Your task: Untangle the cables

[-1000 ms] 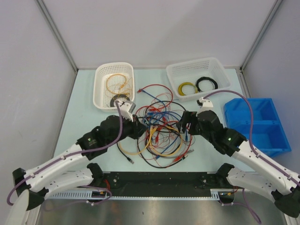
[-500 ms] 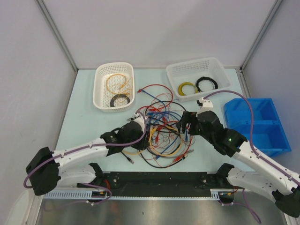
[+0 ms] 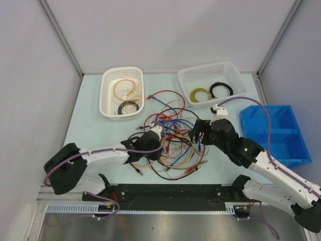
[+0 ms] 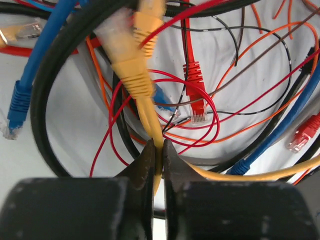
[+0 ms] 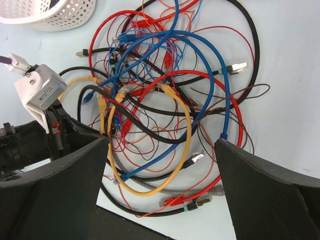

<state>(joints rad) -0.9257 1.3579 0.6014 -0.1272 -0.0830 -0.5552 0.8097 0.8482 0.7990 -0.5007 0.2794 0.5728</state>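
Pale blue table (image 3: pixel 90 118) – plain grey panel walls (image 3: pixel 165 30) around, evenly lit.

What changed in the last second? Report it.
The left arm dropped low and reached right into the tangle; the left gripper now pinches the yellow cable. The right gripper stays open over the tangle; the left basket, right basket and blue bin have not moved.

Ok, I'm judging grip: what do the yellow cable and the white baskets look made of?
The yellow cable looks like smooth, slightly glossy plastic or rubber sheathing, with a ribbed moulded boot near its plug. The white baskets look like rigid moulded plastic, judging by their perforated walls.
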